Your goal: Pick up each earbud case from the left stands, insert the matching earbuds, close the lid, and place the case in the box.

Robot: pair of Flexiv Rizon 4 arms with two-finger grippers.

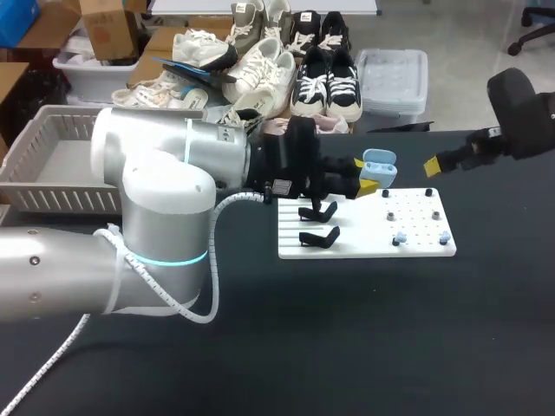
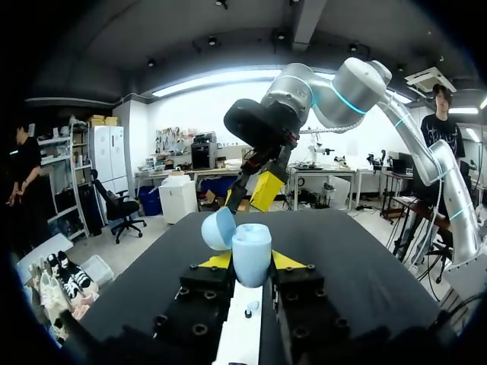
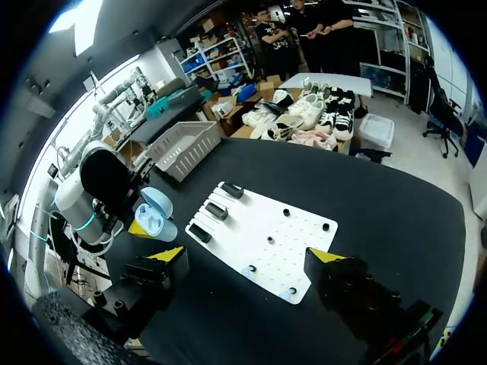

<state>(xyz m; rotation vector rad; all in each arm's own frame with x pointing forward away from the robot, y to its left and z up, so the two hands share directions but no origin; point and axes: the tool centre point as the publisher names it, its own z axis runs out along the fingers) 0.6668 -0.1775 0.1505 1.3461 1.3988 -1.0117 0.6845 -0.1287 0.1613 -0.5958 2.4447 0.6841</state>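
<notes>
My left gripper (image 1: pixel 364 174) is shut on a light blue earbud case (image 1: pixel 380 168), whose lid stands open, above the far edge of the white board (image 1: pixel 364 247). In the left wrist view the case (image 2: pixel 252 252) sits upright between my yellow tips, its lid (image 2: pixel 218 228) tipped to one side. Two black stands (image 1: pixel 317 224) on the board's left part are bare. Two light blue earbuds (image 1: pixel 399 238) (image 1: pixel 444 236) rest on the board's near right part. My right gripper (image 1: pixel 434 165) hangs open, off the board's far right corner; in its own view one tip only looks to overlap the board (image 3: pixel 266 228).
A grey basket (image 1: pixel 52 165) stands at the far left of the table. Several small black pegs (image 1: pixel 388 193) stick up from the board's right part. My left arm's big white body (image 1: pixel 156 199) covers the table's left middle.
</notes>
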